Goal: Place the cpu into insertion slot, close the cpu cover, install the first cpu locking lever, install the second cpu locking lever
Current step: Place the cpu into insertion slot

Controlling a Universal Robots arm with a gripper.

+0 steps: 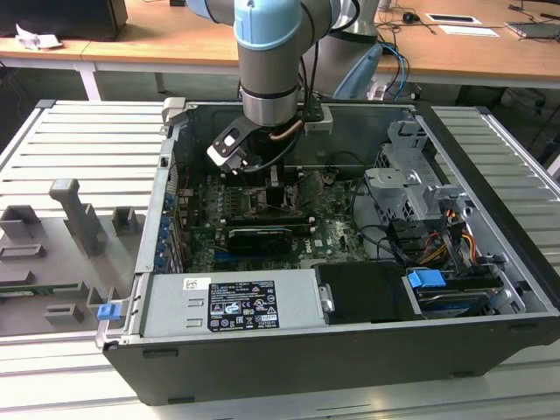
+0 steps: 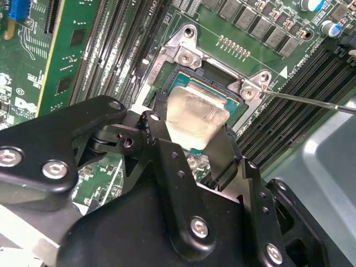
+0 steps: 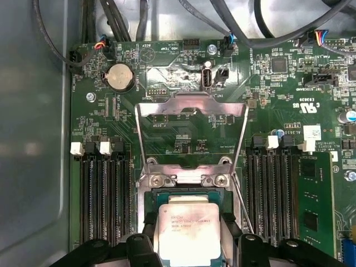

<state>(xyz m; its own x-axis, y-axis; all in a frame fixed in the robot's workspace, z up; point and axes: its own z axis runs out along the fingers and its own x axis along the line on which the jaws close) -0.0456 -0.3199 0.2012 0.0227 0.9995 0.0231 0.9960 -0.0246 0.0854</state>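
Note:
My gripper [image 2: 192, 130] is shut on the cpu [image 2: 196, 111], a pale silver square held by its two opposite edges between black fingers [image 2: 158, 125]. The chip hovers just over the insertion slot [image 2: 186, 78], a dark square socket with a metal rim on the green board, and covers most of it. In the first wrist view the cpu [image 3: 189, 233] sits between the fingers [image 3: 231, 222] above the slot [image 3: 183, 194]. The cpu cover [image 3: 192, 104], a silvery frame, stands swung open beyond the socket. A thin wire lever [image 2: 311, 101] sticks out sideways from the socket's corner. In the exterior view the gripper [image 1: 269, 182] is down inside the computer case.
Long black memory slots [image 3: 105, 206] flank the socket on both sides. A coin battery [image 3: 118, 77] and cables [image 3: 111, 22] lie beyond the cover. The grey case wall [image 3: 33, 139] is close by. The power supply [image 1: 232, 302], a black card [image 1: 258, 236] and a drive cage [image 1: 411, 184] fill the case.

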